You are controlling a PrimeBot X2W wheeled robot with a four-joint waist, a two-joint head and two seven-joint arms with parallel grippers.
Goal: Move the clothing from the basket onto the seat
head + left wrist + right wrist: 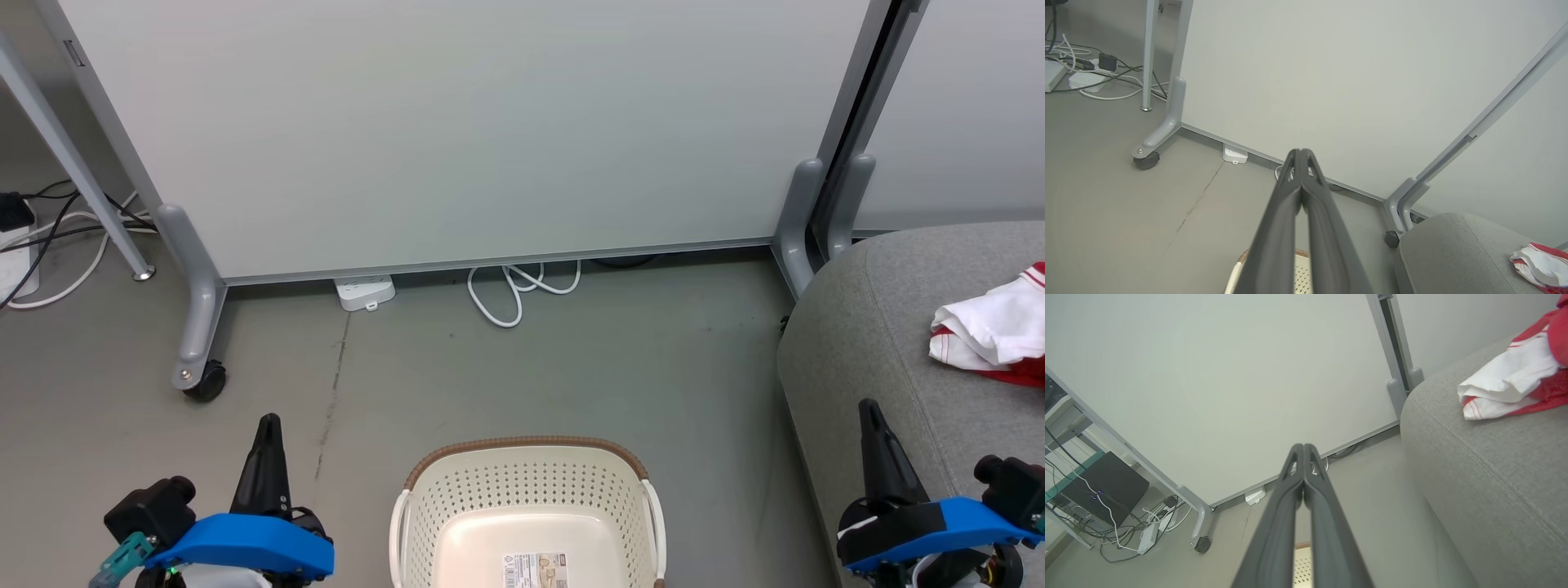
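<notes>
The cream basket [527,490] with its brown rim stands on the floor at the bottom centre, holding nothing but a barcode sticker [535,569]. Red and white clothing [992,331] lies bunched on the grey seat [882,327] at the right, and shows as clothing [1511,381] on the seat [1486,465] in the right wrist view. My left gripper [269,420] is shut and empty, left of the basket. My right gripper [868,406] is shut and empty over the seat's front edge. Each wrist view shows the fingertips pressed together: left gripper [1301,152], right gripper [1303,446].
A pale partition panel [457,122] on castered feet [204,380] stands behind the basket. A white power strip [364,291] and a looped white cable [518,290] lie at its base. More cables [49,237] sit at the far left.
</notes>
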